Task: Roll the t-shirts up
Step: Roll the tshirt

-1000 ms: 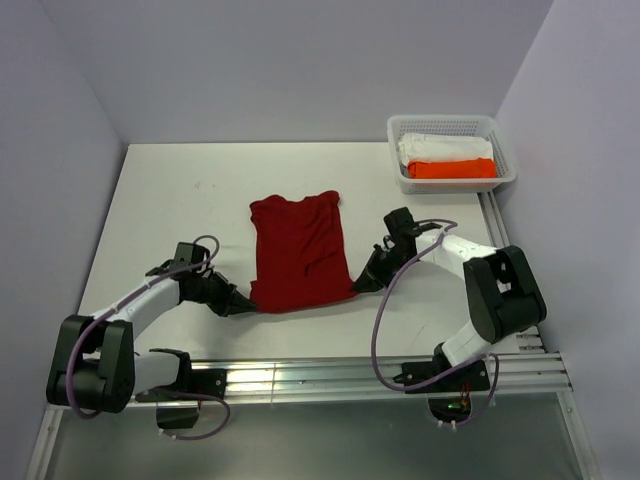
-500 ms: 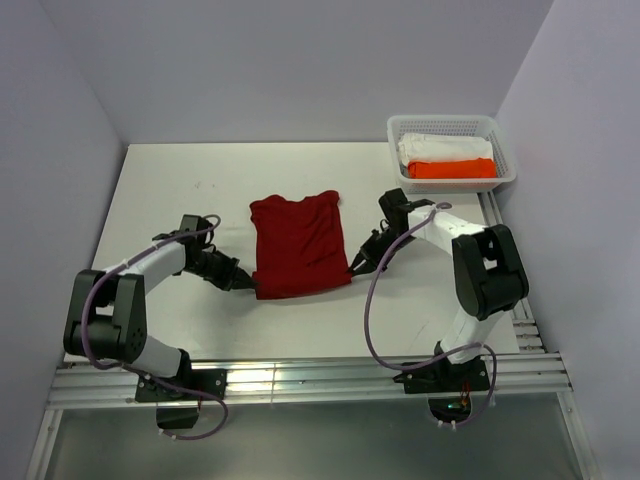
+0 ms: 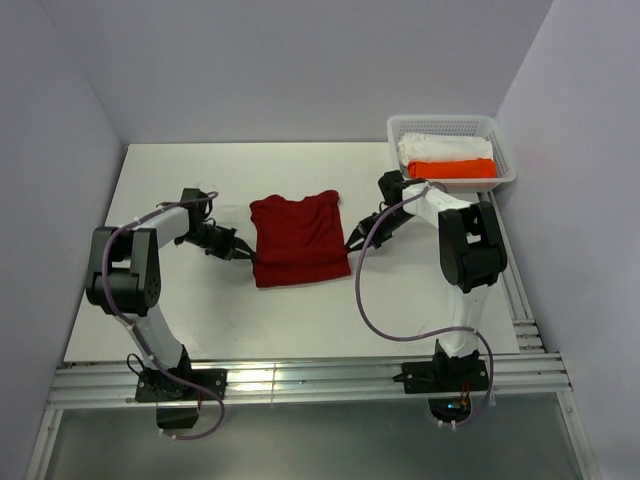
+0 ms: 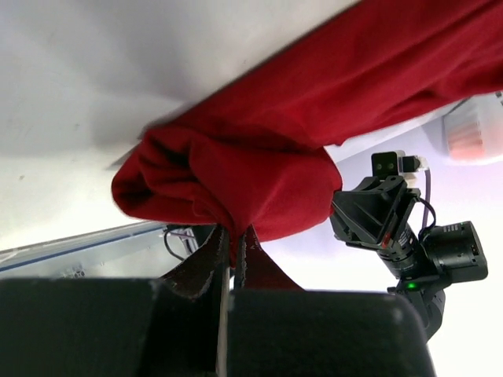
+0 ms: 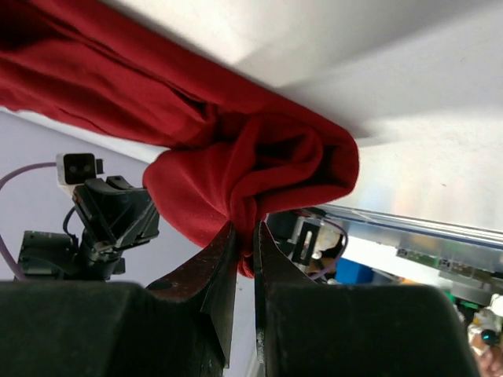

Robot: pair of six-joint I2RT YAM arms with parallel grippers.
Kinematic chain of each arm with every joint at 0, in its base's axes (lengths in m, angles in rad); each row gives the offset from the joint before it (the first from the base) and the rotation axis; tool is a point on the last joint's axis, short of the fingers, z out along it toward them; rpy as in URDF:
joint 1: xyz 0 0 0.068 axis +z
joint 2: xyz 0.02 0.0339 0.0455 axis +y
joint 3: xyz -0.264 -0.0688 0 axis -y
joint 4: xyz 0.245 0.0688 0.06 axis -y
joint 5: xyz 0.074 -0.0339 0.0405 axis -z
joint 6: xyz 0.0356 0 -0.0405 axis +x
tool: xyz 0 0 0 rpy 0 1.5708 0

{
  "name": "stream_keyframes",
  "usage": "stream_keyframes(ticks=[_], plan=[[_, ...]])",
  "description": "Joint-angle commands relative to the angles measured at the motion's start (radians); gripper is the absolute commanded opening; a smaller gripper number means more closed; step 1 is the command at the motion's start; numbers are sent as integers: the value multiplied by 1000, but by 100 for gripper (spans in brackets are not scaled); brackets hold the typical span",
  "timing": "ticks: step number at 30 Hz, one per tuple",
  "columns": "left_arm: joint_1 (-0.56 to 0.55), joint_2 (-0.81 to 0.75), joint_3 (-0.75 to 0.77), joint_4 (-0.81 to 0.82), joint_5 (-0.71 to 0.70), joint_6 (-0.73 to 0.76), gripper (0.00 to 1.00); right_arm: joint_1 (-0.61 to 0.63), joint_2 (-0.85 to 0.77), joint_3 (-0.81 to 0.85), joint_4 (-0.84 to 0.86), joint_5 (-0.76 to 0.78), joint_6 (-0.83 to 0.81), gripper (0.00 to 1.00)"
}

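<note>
Jaws on left gripper (image 3: 244,257) and right gripper (image 3: 352,247) each pinched the t-shirt (image 3: 298,236) at its rolled hem's ends; carrying both forward level, together, would keep it tight.

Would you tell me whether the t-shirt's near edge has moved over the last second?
Yes. The t-shirt's near edge has moved farther from the front rail, toward the back wall.

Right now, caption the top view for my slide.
Left gripper and right gripper each pinch one end of the roll started on the red t-shirt.
</note>
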Motion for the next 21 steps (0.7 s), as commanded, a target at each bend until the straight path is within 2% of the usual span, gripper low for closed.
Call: stream_keyframes(ticks=[1, 6, 13, 14, 15, 16, 17, 18, 19, 21], plan=[[9, 65, 83, -42, 13, 25, 0, -23, 33, 76, -56, 5, 40, 0], [11, 134, 126, -54, 10, 47, 0, -33, 81, 122, -58, 30, 56, 0], [12, 160, 101, -22, 16, 51, 0, -37, 115, 112, -18, 39, 45, 1], [12, 160, 95, -13, 21, 53, 0, -38, 115, 113, -7, 45, 39, 9], [12, 157, 91, 14, 28, 53, 0, -38, 113, 113, -1, 48, 33, 11], [12, 151, 91, 24, 33, 50, 0, -38, 104, 111, -1, 51, 33, 20], [12, 147, 91, 34, 39, 50, 1, -37, 98, 108, -1, 67, 31, 35], [12, 137, 94, 42, 39, 51, 1, -38, 89, 104, 11, 64, 30, 39], [12, 131, 103, 50, 39, 50, 6, -38, 72, 92, 19, 64, 37, 49], [12, 119, 112, 58, 41, 53, 26, -41, 54, 82, 34, 73, 40, 58]])
